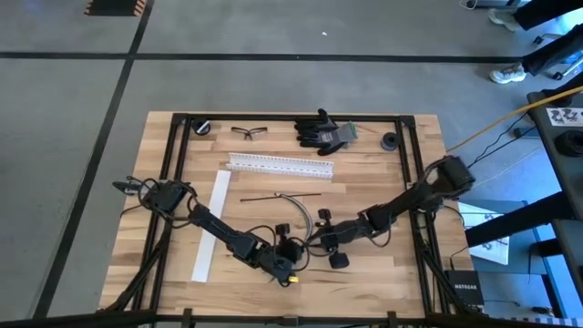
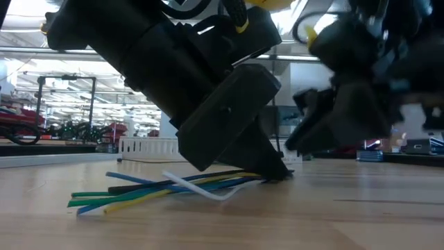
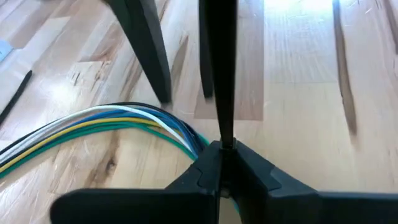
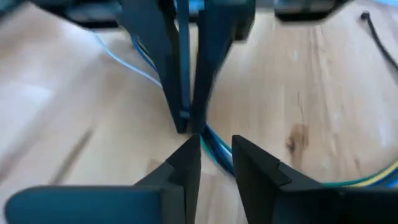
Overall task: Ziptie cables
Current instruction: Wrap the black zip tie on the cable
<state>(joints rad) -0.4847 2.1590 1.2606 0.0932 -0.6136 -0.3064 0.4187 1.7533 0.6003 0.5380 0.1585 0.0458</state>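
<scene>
The cables [image 3: 112,121], a coloured bundle, lie near the table's [image 1: 383,273] near edge, centre. The left gripper [image 3: 222,155] has its fingers together, just beside the bundle. Just right, the right gripper [image 4: 214,155] straddles the cables, slightly apart.

I can read only one word anywhere around me: "NETGEAR", in pale letters on the dark box [image 1: 471,290] that sits on the table's near corner on my right side, seen from above. Nothing else gives me letters or numbers I can make out. The white sheet [image 1: 565,116] on the dark bench off to my right carries black marks, but they are too small to read. On the rest of the table I find no label or print at all.
</scene>
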